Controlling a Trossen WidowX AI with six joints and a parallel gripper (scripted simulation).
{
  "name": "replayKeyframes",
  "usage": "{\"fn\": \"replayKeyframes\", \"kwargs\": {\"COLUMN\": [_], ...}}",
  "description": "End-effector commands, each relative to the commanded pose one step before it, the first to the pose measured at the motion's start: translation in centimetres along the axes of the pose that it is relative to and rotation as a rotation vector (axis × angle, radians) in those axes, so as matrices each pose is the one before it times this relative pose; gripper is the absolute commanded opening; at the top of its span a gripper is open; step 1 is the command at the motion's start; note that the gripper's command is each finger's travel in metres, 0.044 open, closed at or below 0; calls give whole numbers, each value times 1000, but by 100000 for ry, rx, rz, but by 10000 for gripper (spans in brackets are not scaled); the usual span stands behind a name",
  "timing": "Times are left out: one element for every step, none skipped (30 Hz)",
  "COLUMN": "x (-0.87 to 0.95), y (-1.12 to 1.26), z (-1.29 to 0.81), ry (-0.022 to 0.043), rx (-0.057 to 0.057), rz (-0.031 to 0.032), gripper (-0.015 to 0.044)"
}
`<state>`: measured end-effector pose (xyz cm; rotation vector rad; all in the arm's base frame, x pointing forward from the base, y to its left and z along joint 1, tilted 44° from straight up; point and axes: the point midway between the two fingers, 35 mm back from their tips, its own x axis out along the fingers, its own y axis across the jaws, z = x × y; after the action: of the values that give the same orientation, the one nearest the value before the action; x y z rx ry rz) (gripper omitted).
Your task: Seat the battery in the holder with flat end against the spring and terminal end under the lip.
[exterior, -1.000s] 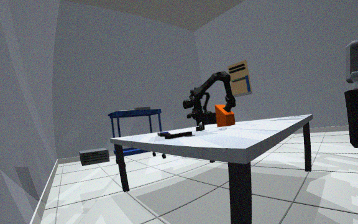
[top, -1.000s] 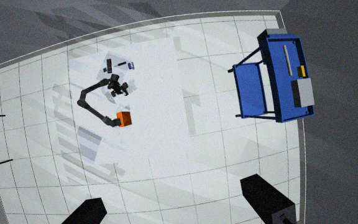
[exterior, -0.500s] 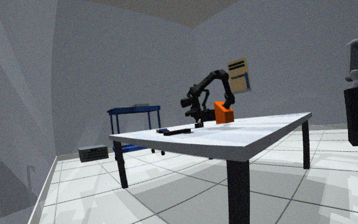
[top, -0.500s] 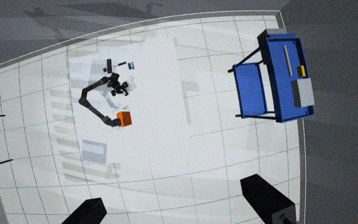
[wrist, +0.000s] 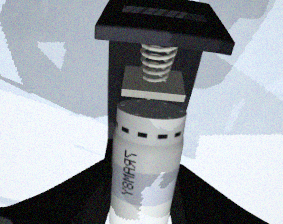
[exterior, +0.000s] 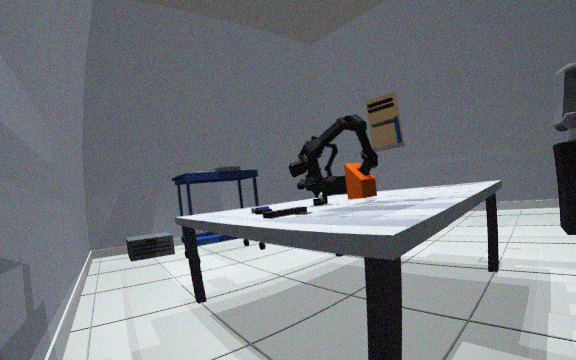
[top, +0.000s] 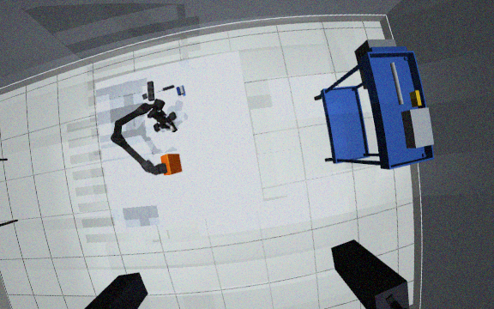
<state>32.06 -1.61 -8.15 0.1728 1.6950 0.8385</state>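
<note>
My gripper point(wrist: 142, 171) point(top: 155, 103) point(exterior: 319, 199) is shut on the battery point(wrist: 148, 139), a white cylinder with dark markings. In the wrist view the battery points lengthwise at the black holder point(wrist: 164, 24) point(top: 150, 90) point(exterior: 284, 212) and is lined up with it. Its far end lies right at the grey plate point(wrist: 153, 86) in front of the coil spring point(wrist: 157, 60). I cannot tell if they touch. The holder lies flat on the white table point(exterior: 418, 210). The holder's near end and its lip are hidden behind the battery and fingers.
A small blue block point(top: 180, 90) point(exterior: 261, 209) and a small black piece point(top: 168, 87) lie on the table beside the holder. The arm's orange base point(top: 171, 164) point(exterior: 360, 182) stands behind. A blue cart point(top: 380, 112) point(exterior: 215, 177) stands off the table.
</note>
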Motion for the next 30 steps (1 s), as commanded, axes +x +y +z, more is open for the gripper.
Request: {"fn": "replayKeyframes", "kwargs": {"x": [193, 28, 28, 27, 27, 22, 13, 4, -3, -10, -16, -19, -20, -20, -23, -23, -23, -30, -30, -30, -29, -29, -29, -29, -29, -29, -28, -29, -29, -28], "y": [3, 9, 9, 9, 10, 8, 5, 2, 0, -1, -1, -1, -1, 0, -1, -1, 0, 0, 0, 1, 0, 0, 0, 0, 0, 0, 0, 0, 0, 0], "z": [163, 37, 37, 37, 37, 30, 18, 6, 13, 40, 66, 77, 81, 81, 82, 82, 82, 81, 82, 82, 68, 69, 69, 61, 62, 62, 56, 57, 56, 52], "ry": [3082, 690, 690, 691, 690, 560, 336, 112, -5, -14, -22, -26, -27, -27, -78, -78, -78, -60, -61, -61, -13, -13, -13, 16, 16, 16, 34, 34, 34, 45], "rx": [121, -42, -43, -44, -45, -37, -23, -8, 0, 0, 0, 0, 0, 0, -2, -2, -2, -5, -5, -5, -5, -5, -5, -1, -1, -1, 5, 5, 5, 1], "rz": [-55, 31, 30, 29, 28, 22, 13, 4, 0, 0, 0, 1, 1, 1, -1, -1, 0, -20, -20, -20, -23, -23, -23, -23, -23, -23, -18, -18, -18, -16], "gripper": [84, 84, 84, 84, 84, 84, 84, 84, 84, 84, 84, 84, 84, 84, 84, 84, 84, 84, 84, 84, 84, 84, 84, 84, 84, 84, 84, 84, 84, 84]}}
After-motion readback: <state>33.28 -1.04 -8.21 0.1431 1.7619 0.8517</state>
